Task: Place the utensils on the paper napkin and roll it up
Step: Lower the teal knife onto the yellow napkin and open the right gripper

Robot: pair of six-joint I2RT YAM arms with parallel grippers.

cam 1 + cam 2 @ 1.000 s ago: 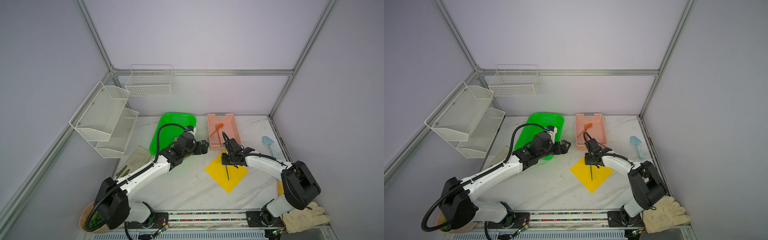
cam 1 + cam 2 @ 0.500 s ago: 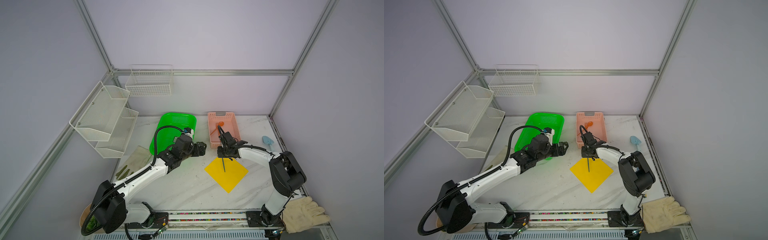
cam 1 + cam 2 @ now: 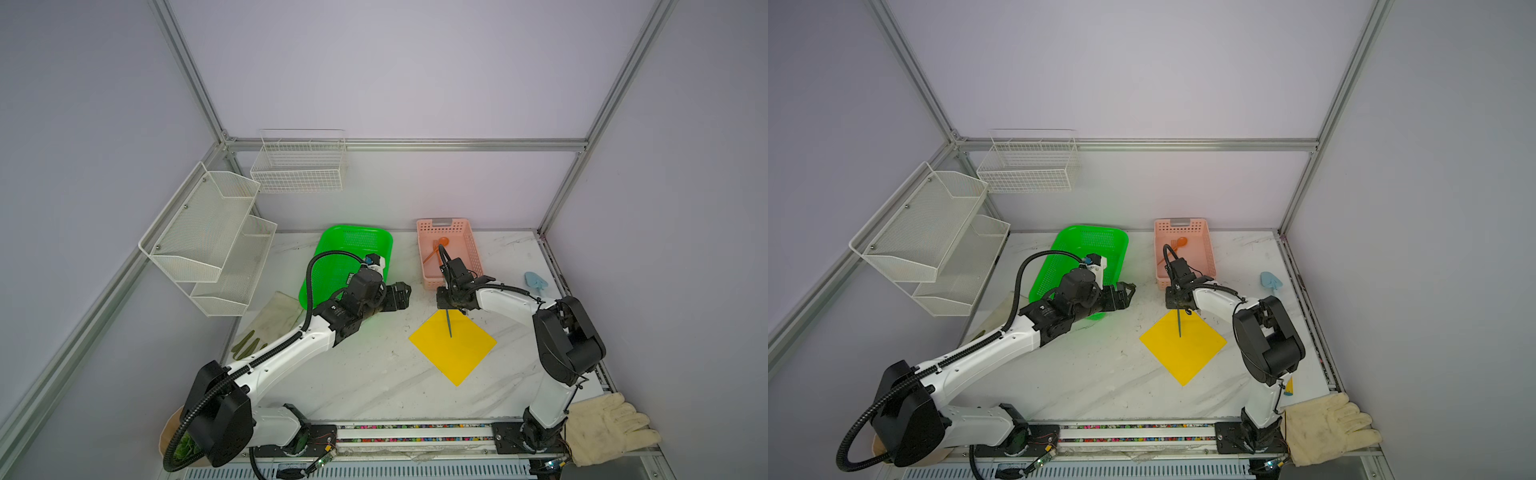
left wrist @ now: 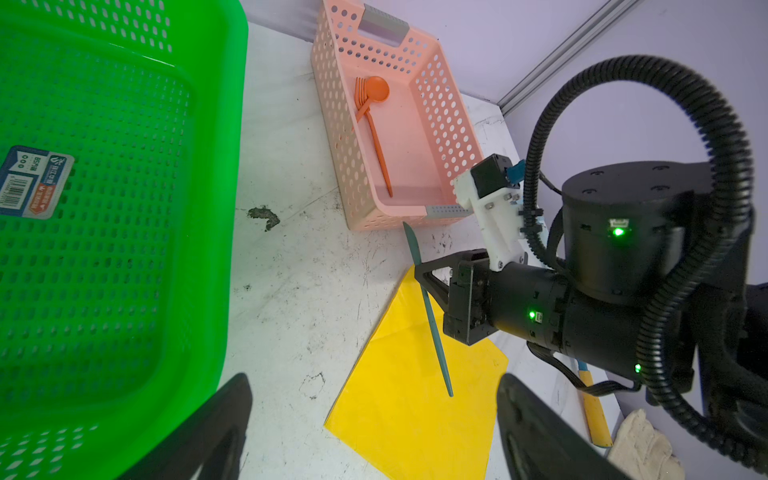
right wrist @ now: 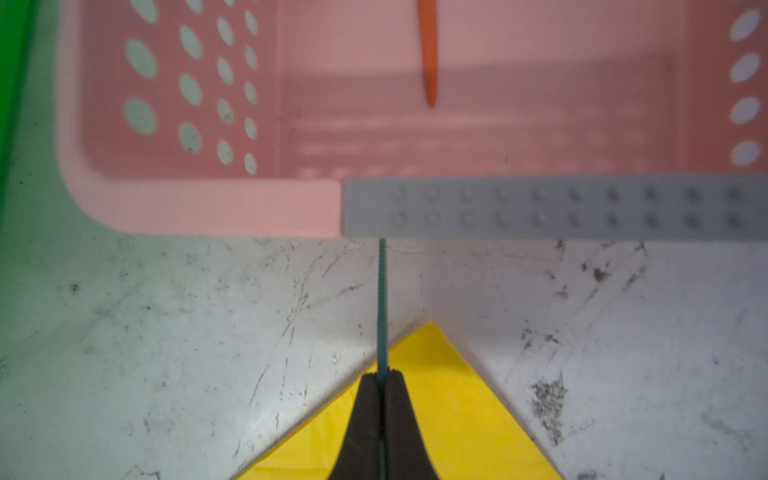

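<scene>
Green basket (image 3: pixel 356 240) beside pink basket (image 3: pixel 470 254) — blue shovel (image 3: pixel 536 281), cream glove (image 3: pixel 606 428) apart.

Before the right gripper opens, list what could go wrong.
The right gripper pinches the teal piece at a corner of the napkin, with one end past the edge. Released here, it may land partly off.
Its lower tip hangs over the thin napkin, and a drag could shift it.
Spoon and fork overlap in the basket, so lifting one may drag the other.
</scene>
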